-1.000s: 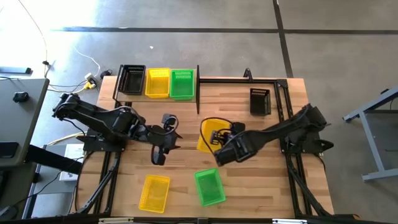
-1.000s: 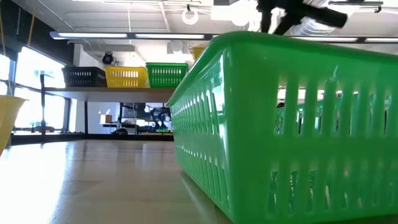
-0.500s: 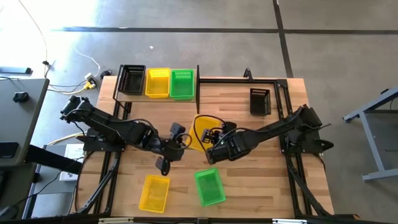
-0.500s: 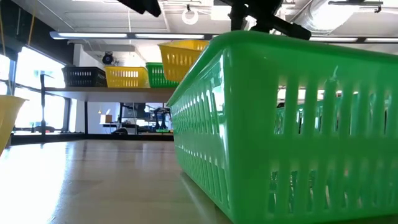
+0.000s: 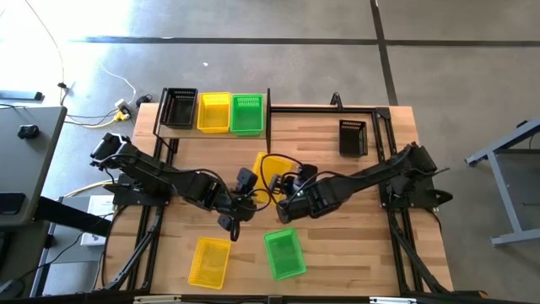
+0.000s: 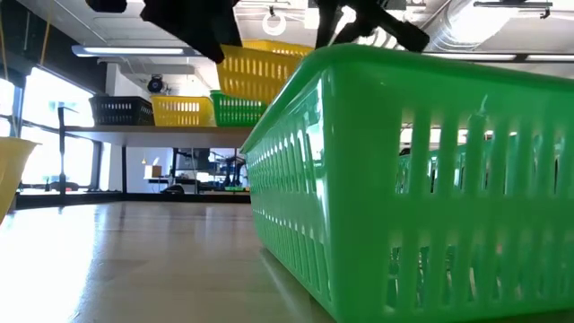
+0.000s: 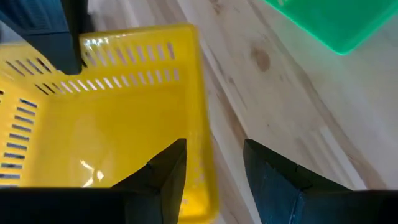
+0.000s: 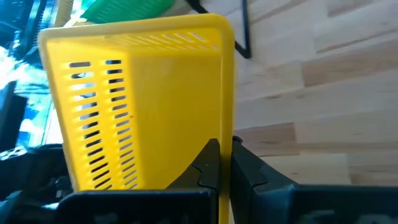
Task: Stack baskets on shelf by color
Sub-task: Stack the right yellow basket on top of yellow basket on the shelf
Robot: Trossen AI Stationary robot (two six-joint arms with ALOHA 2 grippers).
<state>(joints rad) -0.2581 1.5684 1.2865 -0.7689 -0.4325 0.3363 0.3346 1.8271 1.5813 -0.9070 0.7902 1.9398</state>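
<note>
We see a yellow basket [image 5: 267, 175] lifted above the middle of the desk [image 5: 321, 135], its wall pinched in the closed jaws of the right gripper [image 5: 287, 201]; the left gripper [image 5: 245, 196] sits at the basket's left end, its jaws parted astride the basket's wall, though we cannot tell whether they press on it; on the shelf [image 5: 158, 122] at the far left stand a black basket [image 5: 178, 107], a second yellow basket [image 5: 213, 111] and a green basket [image 5: 246, 113] side by side; another black basket [image 5: 353, 138] rests far right; a third yellow basket [image 5: 209, 261] and another green basket [image 5: 284, 253] lie near.
</note>
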